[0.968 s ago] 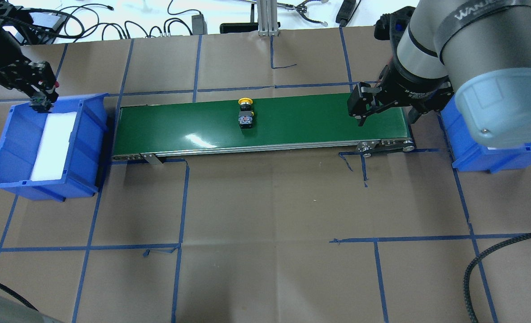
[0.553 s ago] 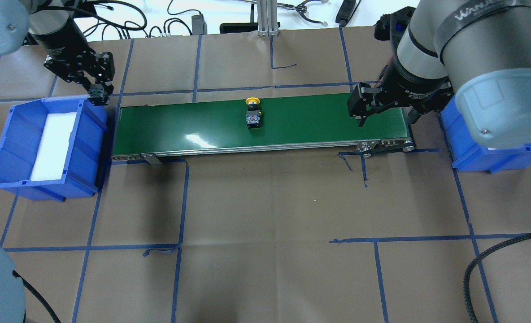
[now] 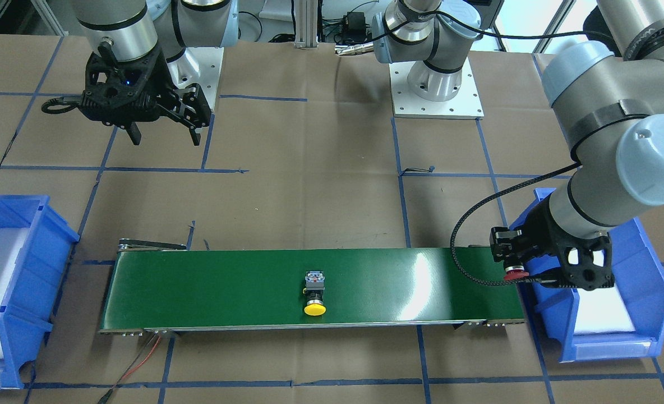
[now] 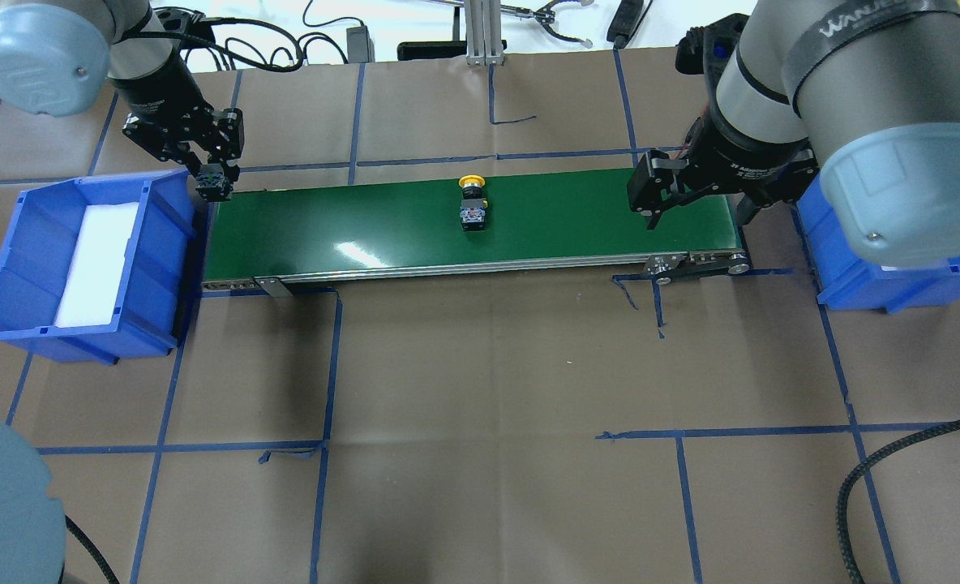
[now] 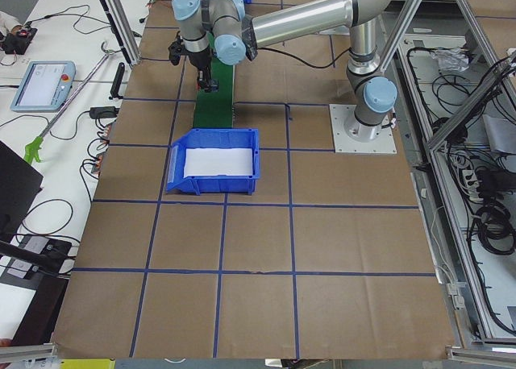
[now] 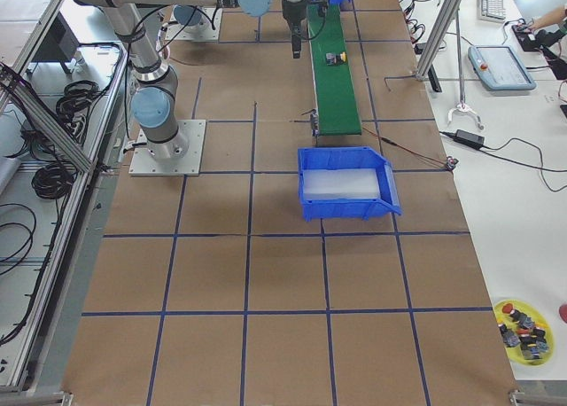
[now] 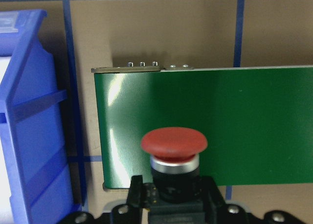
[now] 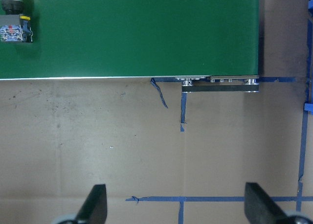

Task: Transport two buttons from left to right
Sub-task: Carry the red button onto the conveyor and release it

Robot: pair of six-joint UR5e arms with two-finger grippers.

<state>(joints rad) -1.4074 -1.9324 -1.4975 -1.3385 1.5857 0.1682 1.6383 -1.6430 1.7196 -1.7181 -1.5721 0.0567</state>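
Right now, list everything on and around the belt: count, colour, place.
belt: 1, green, mid-table.
yellow button: 1, lying on the belt near its middle.
red button: 1, held at the belt's left end.
left bin: 1, blue, at the belt's left end.
right bin: 1, blue, at the belt's right end.
pads: 2, white, one in each bin.
left gripper: 1, black, shut on the red button.
right gripper: 1, black, open, empty, by the belt's right end.
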